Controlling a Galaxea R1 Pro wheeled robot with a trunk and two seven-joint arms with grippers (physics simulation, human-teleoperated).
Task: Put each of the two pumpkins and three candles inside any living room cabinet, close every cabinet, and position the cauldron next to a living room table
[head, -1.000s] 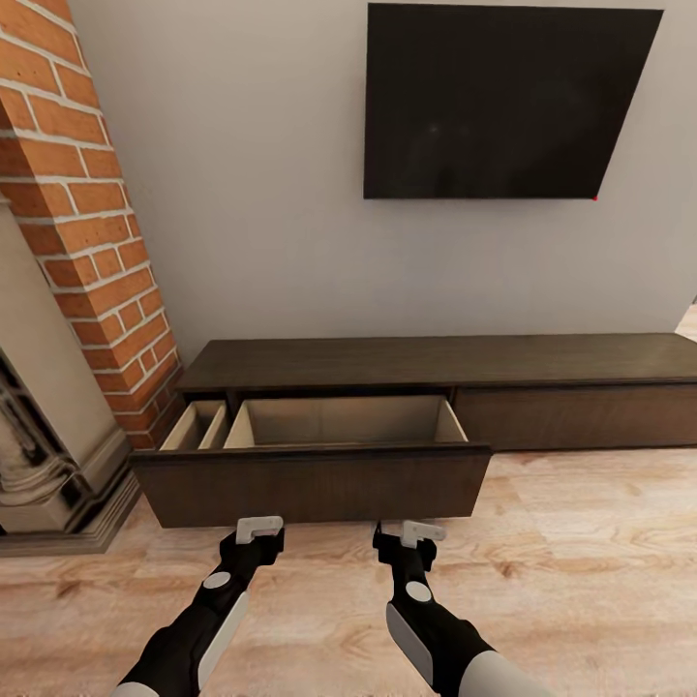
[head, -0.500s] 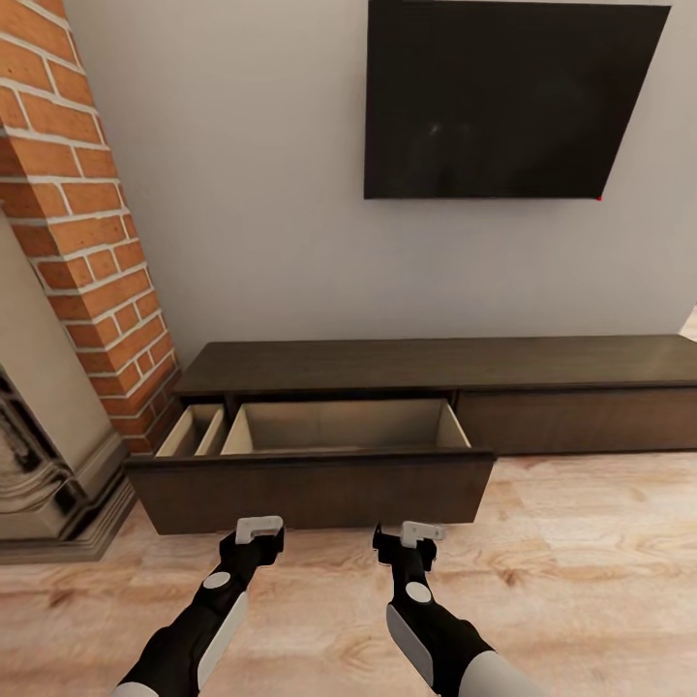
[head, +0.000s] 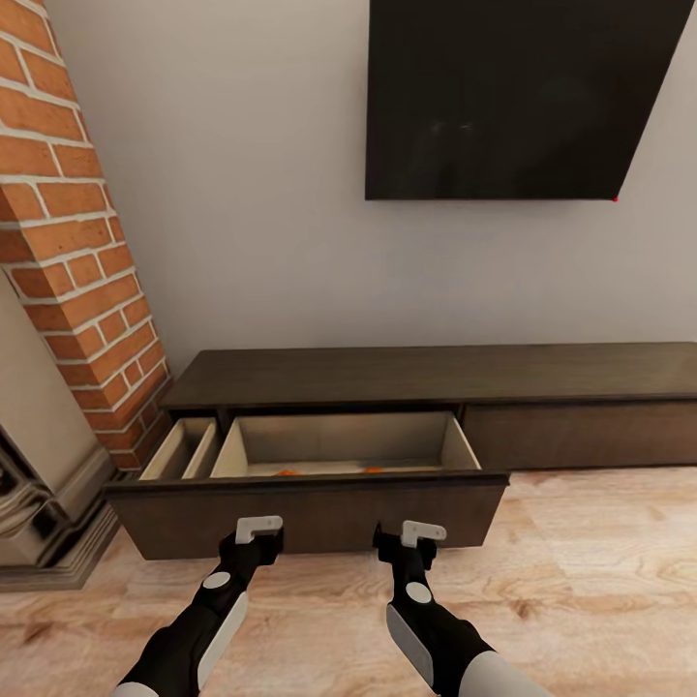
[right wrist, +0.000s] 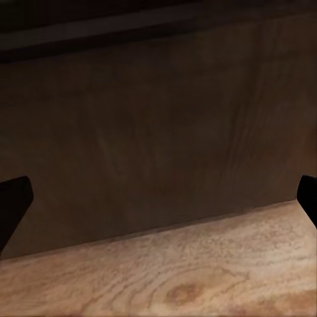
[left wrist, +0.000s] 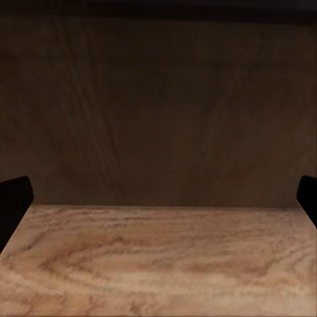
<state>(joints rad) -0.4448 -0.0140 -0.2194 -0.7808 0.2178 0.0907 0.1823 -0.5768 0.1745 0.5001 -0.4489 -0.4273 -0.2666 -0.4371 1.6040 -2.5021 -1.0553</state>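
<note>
The cabinet (head: 426,378) runs nine-to-three along the wall, its open drawer (head: 305,513) at twelve o'clock just beyond the left gripper (head: 259,529) and right gripper (head: 422,531), both spread wide, holding nothing. Two orange pumpkins (head: 287,472) peek inside.

The head camera looks forward and down from above both arms at the cabinet (head: 426,373), its open drawer front (head: 310,518) and the floor (head: 581,581). Both wrist cameras sit close, facing that same drawer front (left wrist: 158,99) (right wrist: 152,125) above floor (left wrist: 158,264) (right wrist: 172,277).
</note>
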